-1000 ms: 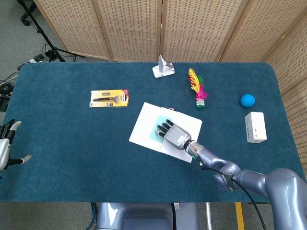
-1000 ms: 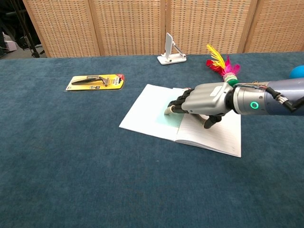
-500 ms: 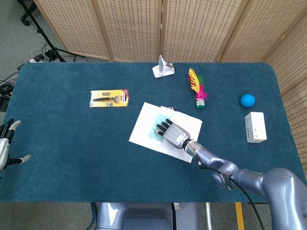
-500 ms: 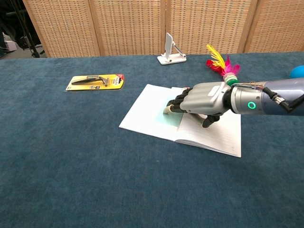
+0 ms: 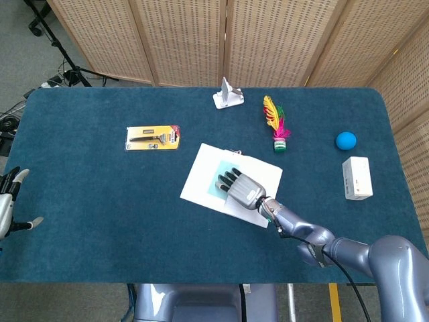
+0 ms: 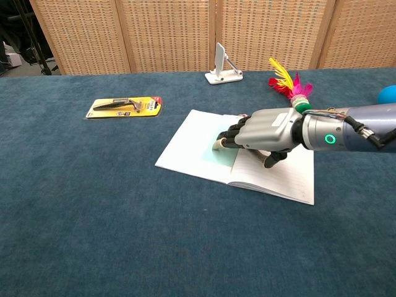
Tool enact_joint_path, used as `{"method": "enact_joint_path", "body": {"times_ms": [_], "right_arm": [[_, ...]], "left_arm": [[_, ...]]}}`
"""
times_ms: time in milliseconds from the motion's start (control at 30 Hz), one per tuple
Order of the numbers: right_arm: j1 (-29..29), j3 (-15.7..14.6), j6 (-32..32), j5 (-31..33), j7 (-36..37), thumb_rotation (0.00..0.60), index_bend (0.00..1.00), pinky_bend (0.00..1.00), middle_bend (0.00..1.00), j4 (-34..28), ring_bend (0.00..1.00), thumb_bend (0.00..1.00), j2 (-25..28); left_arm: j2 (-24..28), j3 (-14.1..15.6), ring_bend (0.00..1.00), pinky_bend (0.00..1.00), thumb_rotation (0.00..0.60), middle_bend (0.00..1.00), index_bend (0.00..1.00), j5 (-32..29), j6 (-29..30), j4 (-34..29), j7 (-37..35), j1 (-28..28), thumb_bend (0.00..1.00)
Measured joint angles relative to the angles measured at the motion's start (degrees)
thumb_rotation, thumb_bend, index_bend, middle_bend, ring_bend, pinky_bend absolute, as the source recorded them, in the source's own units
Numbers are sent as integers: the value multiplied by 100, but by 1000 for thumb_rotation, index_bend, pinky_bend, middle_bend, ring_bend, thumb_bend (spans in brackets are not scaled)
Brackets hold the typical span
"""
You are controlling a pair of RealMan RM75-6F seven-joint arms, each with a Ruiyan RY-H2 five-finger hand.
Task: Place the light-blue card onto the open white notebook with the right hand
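Note:
The open white notebook [image 5: 196,182] [image 6: 185,145] lies mid-table. The light-blue card [image 5: 216,174] [image 6: 213,154] lies flat on its left page, near the fold. My right hand [image 5: 242,188] [image 6: 266,130] stretches over the notebook from the right, palm down, its fingertips resting on the card's right part and hiding that part. Its thumb hangs down apart from the card, over the right page. Nothing is pinched. My left hand [image 5: 8,204] shows only in the head view, at the far left edge over the table's left end, fingers spread and holding nothing.
A yellow razor pack [image 5: 153,137] [image 6: 125,106] lies left of the notebook. Behind it stand a white stand [image 5: 228,94] [image 6: 223,65] and a feathered shuttlecock [image 5: 277,127] [image 6: 288,83]. A blue ball [image 5: 346,140] and a white box [image 5: 357,177] sit at the right.
My right hand has shifted a little over the notebook; the card stays flat on the page. The left hand has not moved.

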Motion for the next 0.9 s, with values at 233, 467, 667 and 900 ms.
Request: {"method": "enact_joint_path", "body": {"times_ms": [233,467,667,900], "right_arm": [[-5,17,53,-75,63,600,45,86,77,-12,0,1000,11],[4,55,97,-131,129,600,45,88,77,-40,0,1000,35],[26,96,158,-196,138,600,45,89,77,-109,0,1000,84],[36,127,195,-199,85,600,45,93,77,-137,0,1000,119]], "left_arm": [[-7,-2,0,0,600,0,0,-9,1,-2,20,-3,0],[-2,0,0,0,600,0,0,-8,9,-8,10,4,0],[0,2,0,0,600,0,0,4,6,-1,-7,3,0],[9,6,0,0,600,0,0,16,7,-3,-29,6,0]]}}
